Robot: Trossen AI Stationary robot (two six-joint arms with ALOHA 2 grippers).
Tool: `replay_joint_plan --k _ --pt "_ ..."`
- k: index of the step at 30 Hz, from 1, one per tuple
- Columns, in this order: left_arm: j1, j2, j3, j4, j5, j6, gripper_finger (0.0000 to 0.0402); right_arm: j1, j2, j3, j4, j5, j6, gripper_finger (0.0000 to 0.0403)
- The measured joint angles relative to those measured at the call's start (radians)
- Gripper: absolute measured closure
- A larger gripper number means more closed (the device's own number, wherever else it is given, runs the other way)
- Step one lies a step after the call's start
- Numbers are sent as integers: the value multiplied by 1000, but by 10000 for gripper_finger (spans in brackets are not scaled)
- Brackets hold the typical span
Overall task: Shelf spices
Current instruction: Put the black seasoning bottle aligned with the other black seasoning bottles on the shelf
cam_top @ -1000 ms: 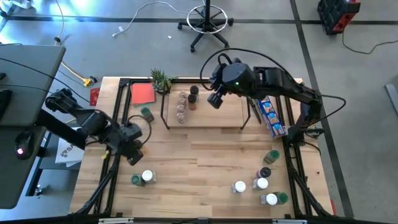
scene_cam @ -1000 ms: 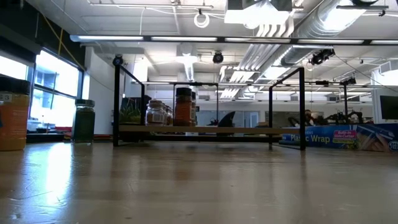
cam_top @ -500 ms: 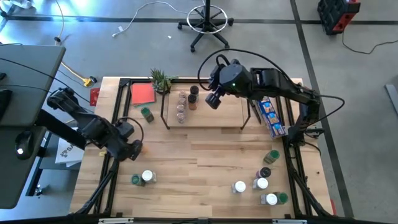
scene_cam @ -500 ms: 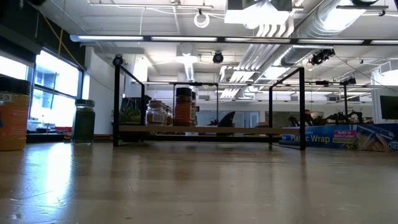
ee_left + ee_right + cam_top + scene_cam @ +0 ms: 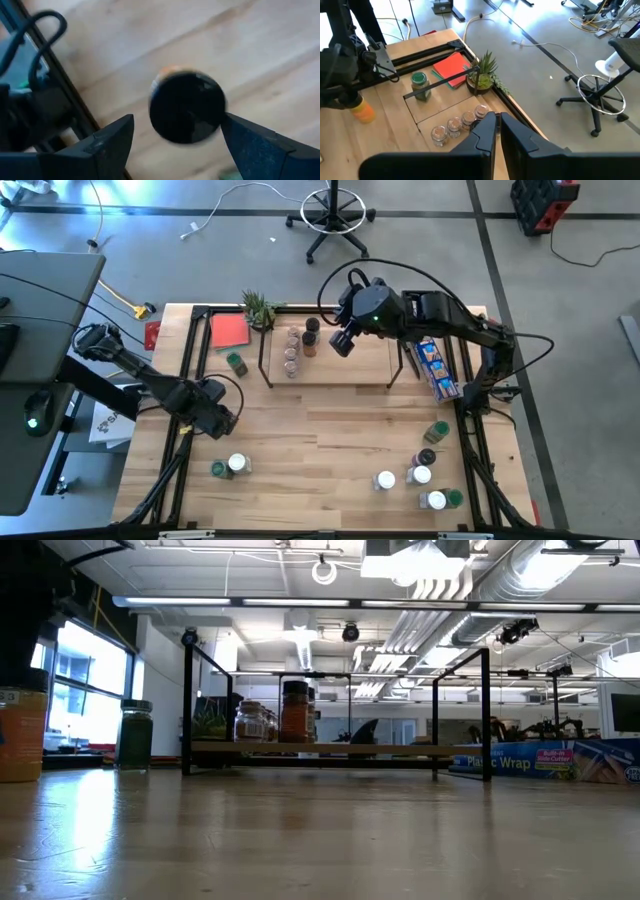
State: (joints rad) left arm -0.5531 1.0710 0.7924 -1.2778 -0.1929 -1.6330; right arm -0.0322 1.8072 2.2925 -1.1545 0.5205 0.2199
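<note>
Your left gripper point(image 5: 175, 135) has sprung wide since a second ago and dropped toward the table top, jaws straddling an orange-filled, black-lidded spice jar point(image 5: 187, 106) standing free between them. Your right gripper point(image 5: 342, 343) stays pinched shut, empty, over the shelf point(image 5: 360, 360), where six jars point(image 5: 292, 352) sit unchanged.

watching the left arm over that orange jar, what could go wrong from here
The left tool is open around the black-lidded orange jar, which sits nearer one finger; closing might tip it.

The right tool, shut, hovers by the jars on the shelf; swinging left could topple the brown jar.
</note>
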Motion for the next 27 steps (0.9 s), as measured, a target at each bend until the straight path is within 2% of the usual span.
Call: replay_joint_plan --k 9,12,16,17,22,27 --pt "43 4 -44 61 -30 152 117 0 0 0 0 0 8 384" --pt "54 5 -44 62 -29 165 146 0 0 0 0 0 11 384" --pt "67 5 -41 69 -21 225 210 0 0 0 0 0 9 384" --pt "70 6 -33 72 -5 251 212 0 0 1 0 0 9 384" --pt "90 6 110 70 61 424 212 0 1 53 -10 0 8 384" --pt "168 45 325 76 54 579 212 -1 -24 59 51 0 -29 384"
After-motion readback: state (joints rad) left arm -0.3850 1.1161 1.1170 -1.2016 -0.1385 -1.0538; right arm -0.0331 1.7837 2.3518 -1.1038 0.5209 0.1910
